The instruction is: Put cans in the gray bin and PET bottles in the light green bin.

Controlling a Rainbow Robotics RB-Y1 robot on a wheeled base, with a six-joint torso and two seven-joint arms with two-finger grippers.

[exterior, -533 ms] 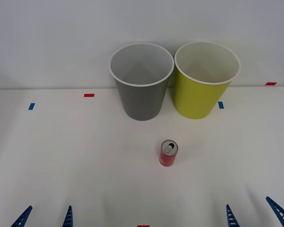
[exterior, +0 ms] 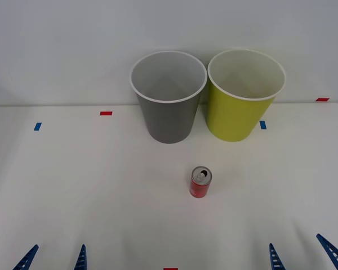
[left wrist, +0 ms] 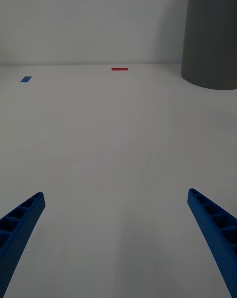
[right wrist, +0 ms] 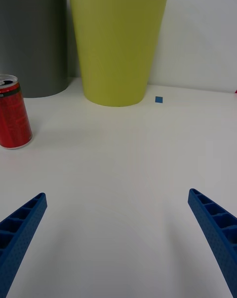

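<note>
A small red can (exterior: 200,182) with a silver top stands upright on the white table, in front of the two bins; the right wrist view has the can (right wrist: 14,113) too. The gray bin (exterior: 168,97) stands at the back centre, with the light green bin (exterior: 244,94) just right of it. Both bins look empty. My left gripper (exterior: 54,257) hangs open at the near left edge. My right gripper (exterior: 307,256) is open at the near right, nearer than the can and to its right. No PET bottles are in view.
Small red tape marks (exterior: 106,113) and blue tape marks (exterior: 37,126) lie on the table (exterior: 90,185). A white wall rises right behind the bins. Open tabletop lies between the grippers and the can.
</note>
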